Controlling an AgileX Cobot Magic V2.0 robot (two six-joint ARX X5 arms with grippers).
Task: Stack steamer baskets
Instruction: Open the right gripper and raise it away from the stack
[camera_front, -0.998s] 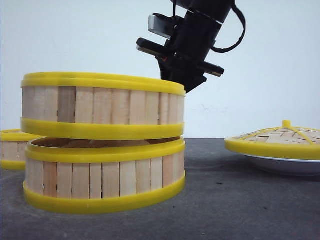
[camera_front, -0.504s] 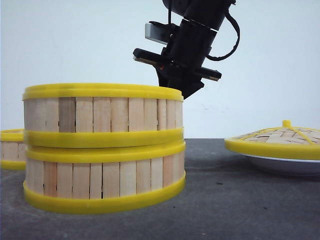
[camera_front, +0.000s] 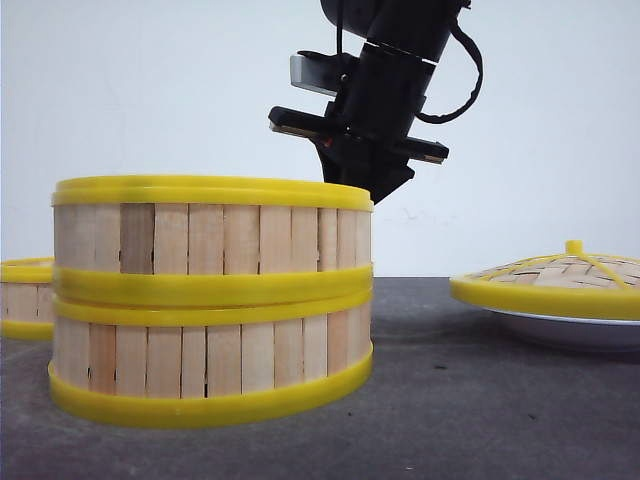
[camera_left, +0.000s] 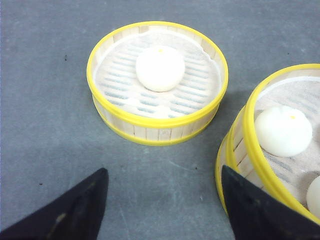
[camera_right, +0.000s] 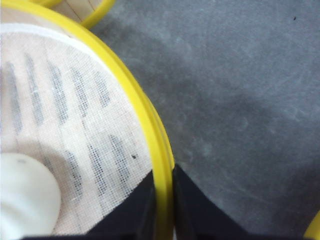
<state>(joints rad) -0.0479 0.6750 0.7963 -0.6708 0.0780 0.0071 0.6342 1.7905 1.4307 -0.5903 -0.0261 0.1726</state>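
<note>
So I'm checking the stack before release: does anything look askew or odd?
Nothing stands out. The top steamer basket sits level on the lower basket, rims meeting evenly. The right tool grips its rim; buns sit inside on the liner.

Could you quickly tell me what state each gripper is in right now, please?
Left gripper: open, holding nothing, above the grey table.
Right gripper: closed on the yellow rim of the upper wooden-slat steamer basket, which sits on the lower one.
</note>
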